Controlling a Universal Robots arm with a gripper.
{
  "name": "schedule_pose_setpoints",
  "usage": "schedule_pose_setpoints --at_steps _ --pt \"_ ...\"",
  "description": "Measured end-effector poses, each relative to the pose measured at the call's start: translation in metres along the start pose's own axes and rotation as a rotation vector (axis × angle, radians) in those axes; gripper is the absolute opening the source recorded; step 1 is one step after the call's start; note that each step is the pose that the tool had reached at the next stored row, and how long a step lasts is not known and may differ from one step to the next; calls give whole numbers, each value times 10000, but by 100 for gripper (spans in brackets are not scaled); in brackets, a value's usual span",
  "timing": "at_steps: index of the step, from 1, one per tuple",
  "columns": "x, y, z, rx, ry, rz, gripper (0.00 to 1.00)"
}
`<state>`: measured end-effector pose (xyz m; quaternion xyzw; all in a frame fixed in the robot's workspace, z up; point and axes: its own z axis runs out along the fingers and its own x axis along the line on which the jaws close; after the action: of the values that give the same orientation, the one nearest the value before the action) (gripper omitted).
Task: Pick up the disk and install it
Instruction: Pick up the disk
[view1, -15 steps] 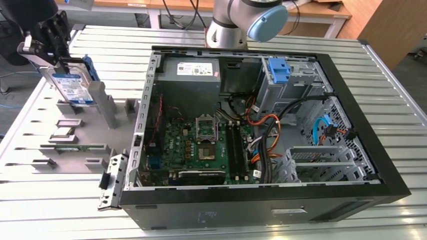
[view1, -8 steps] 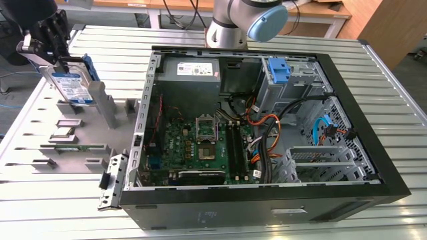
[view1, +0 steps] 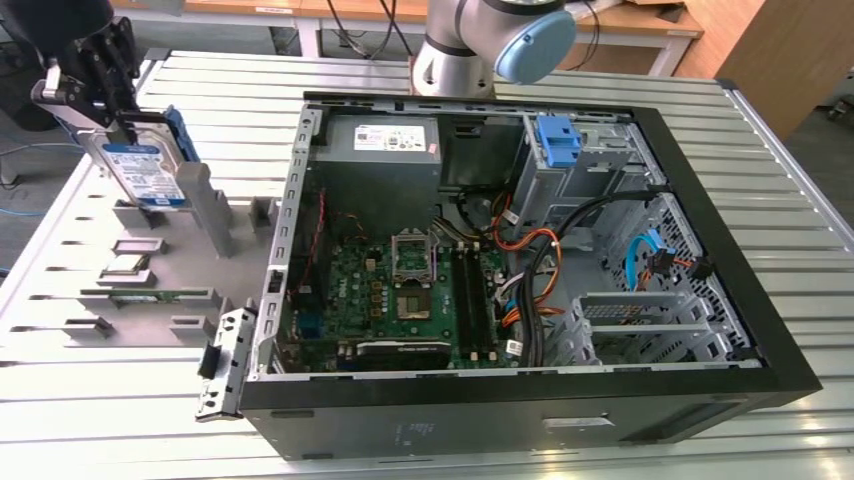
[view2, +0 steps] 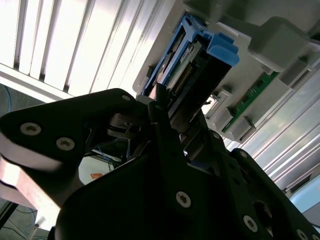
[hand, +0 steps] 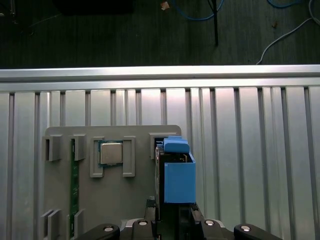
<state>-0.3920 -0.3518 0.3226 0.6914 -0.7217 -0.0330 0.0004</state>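
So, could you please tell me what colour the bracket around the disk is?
Blue; the bracket framing the disk shows best in the first wrist view.

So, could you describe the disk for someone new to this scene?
On the exterior view's left, beside the open computer case, lies a grey fixture plate. The gripper holds the disk upright over it: silver, blue-framed, white-and-blue label, unlike the flat green strip.

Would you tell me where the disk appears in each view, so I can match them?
Exterior view: the disk in the gripper at the exterior view's left, above the grey plate.
Second wrist view: the disk edge-on, clamped by the gripper.
First wrist view: the disk, blue-framed, ahead of the gripper.
Shared landmark: the green circuit strip.
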Motion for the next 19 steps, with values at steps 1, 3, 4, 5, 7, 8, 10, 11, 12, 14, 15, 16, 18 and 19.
schedule_pose_setpoints --at_steps 1,3,4,5,7,8,10,11,12,14,15,16,18,19 --pt "0 0 -1 0 0 0 35" --pt "0 0 -4 -1 1 0 35" --pt "0 1 -8 -3 2 0 35" --pt "0 1 -11 -2 1 0 35" --pt "-1 1 -20 -1 1 0 35" --pt "-1 1 -24 0 1 0 35" --pt "-1 2 -34 -1 1 0 35" --pt "-2 2 -39 -1 1 0 35" --pt "-2 2 -41 1 -1 0 35" --pt "-2 2 -49 0 0 0 35" --pt "-2 3 -53 -1 1 0 35" --pt "-3 3 -56 0 0 0 35" --pt "-3 3 -63 1 0 0 35" --pt "-3 3 -64 1 -1 0 35"
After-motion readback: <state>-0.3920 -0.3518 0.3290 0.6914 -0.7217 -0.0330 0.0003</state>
